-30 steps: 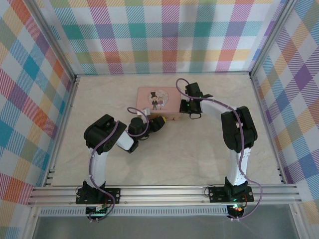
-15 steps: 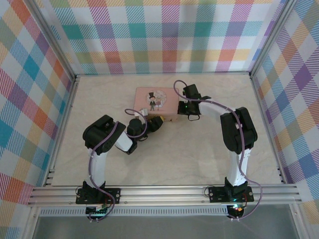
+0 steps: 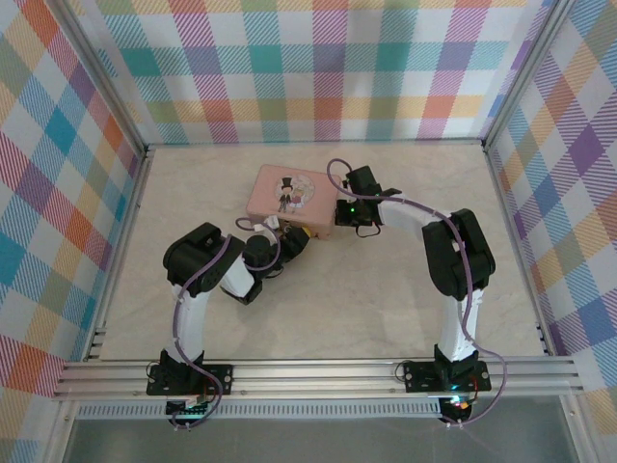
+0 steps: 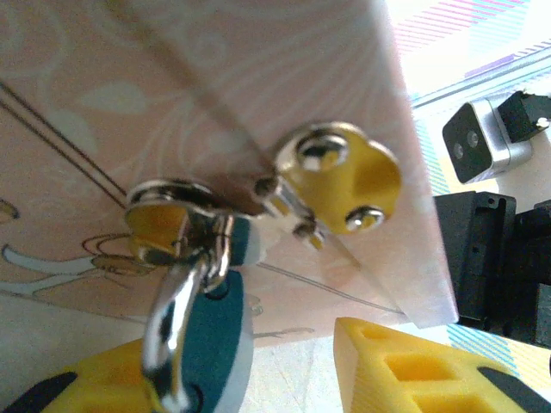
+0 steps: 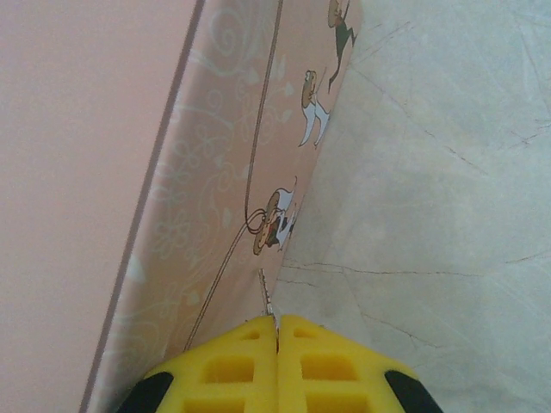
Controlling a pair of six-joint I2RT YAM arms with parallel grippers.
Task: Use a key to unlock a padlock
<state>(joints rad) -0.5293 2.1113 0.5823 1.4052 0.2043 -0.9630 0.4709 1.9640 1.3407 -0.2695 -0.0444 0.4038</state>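
A pink rectangular metal tin [image 3: 286, 196] with a cartoon picture lies on the pale stone-look table [image 3: 366, 299], with bright checked walls [image 3: 318, 68] around.

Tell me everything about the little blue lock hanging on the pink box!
The padlock is tiny, with a dark teal body edged in pale grey and a shiny silver shackle. The shackle loops through the brassy latch on the pink tin, so the padlock hangs against the tin's side. Yellow fingers of the left gripper sit either side of its body; contact is unclear.

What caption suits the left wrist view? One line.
Teal padlock, shackle hooked through the pink tin's hasp, sits between the open left claw's tips.
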